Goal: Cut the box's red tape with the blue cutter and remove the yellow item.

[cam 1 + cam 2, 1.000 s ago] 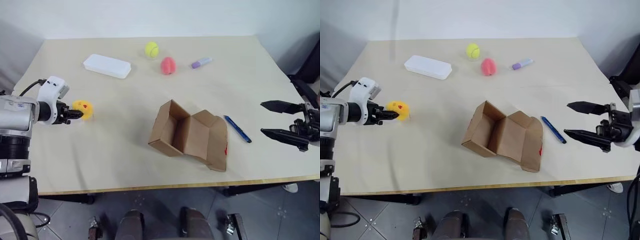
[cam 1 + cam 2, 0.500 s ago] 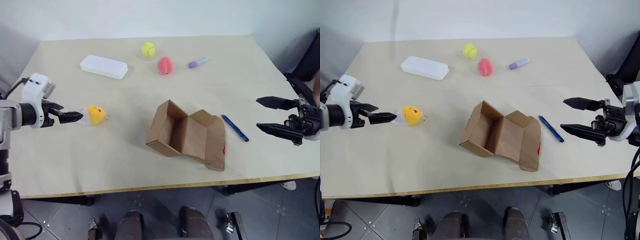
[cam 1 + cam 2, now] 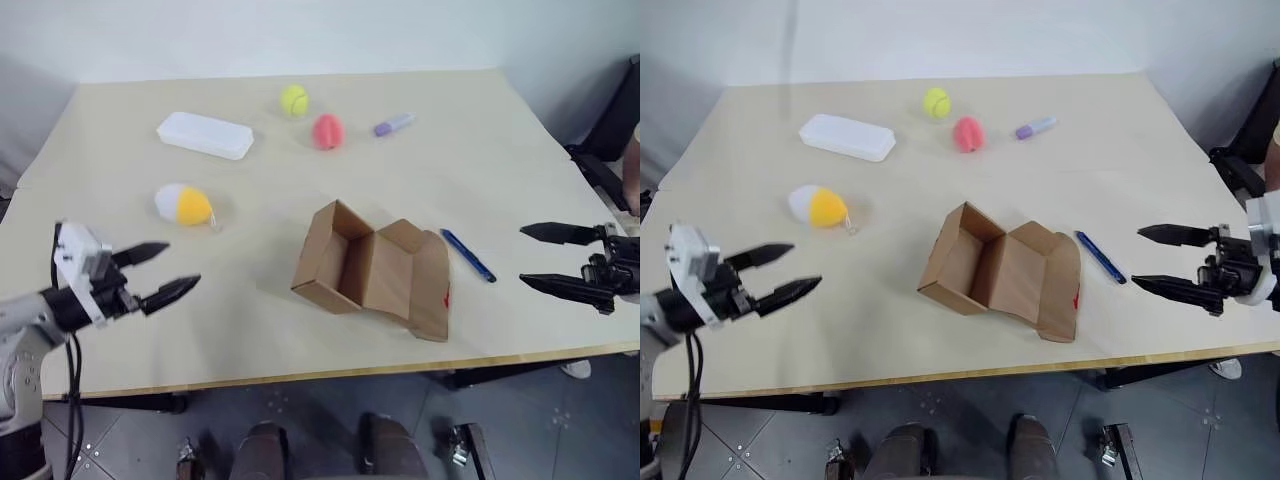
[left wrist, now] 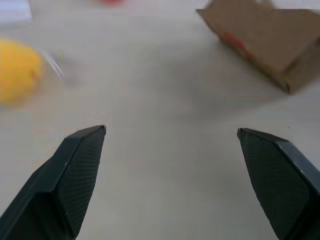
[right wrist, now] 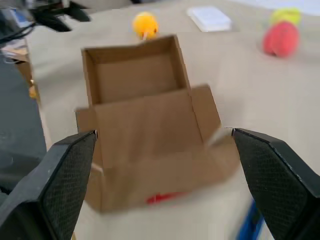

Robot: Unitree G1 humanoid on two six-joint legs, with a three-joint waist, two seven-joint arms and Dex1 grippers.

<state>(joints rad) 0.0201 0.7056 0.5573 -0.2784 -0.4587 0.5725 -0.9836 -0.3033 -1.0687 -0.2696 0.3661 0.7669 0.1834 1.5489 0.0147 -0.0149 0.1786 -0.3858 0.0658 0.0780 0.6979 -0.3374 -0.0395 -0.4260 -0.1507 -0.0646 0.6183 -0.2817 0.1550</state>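
In the left eye view, the box (image 3: 372, 268) stands in the centre of the frame, upright, with the flaps open and the inside empty. The red tape (image 3: 448, 296) shows as a small red mark on the flap at lower right of the box. The blue cutter (image 3: 470, 256) lies on the table (image 3: 480, 150) just to the right of the box, not touching it. The yellow item (image 3: 184, 204) rests at centre left, well apart from the box. The left gripper (image 3: 158, 272) hangs at lower left with its two fingers spread wide and nothing between them. The right gripper (image 3: 546, 259) is at the right edge, also released and empty.

The right eye view gives the same layout; in the upper part a white case (image 3: 847, 137), a tennis ball (image 3: 936, 101), a pink ball (image 3: 968, 133) and a lavender marker (image 3: 1037, 128) lie far from the work.

In the left wrist view, the black fingers (image 4: 75, 170) stand apart over bare table, with the yellow item at upper left.

In the right wrist view, the open box sits between the spread fingers (image 5: 65, 175), red tape at the bottom.

I judge the task nearly finished: the item is out. To end well, both arms should draw away without brushing the box or pushing the item.
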